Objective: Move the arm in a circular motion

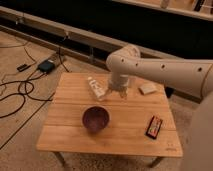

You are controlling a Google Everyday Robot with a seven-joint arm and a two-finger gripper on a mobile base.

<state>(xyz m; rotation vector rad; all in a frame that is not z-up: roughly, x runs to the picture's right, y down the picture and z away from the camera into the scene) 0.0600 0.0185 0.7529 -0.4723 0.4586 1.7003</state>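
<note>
Hanging well above the table's [65, 135] far side at mid-frame, the gripper [118, 93] sits just beside a white packet [96, 88]; it is partly open. The arm [160, 70] reaches in from the right. Circling at this height should clear the packet and the purple bowl [95, 119] lower in the frame.

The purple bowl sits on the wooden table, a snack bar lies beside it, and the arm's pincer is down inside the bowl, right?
Not quite. The camera view shows the pincer of the arm away from the purple bowl, over the far part of the wooden table beside a white packet. The bowl does sit on the table, with the snack bar beside it.
</note>
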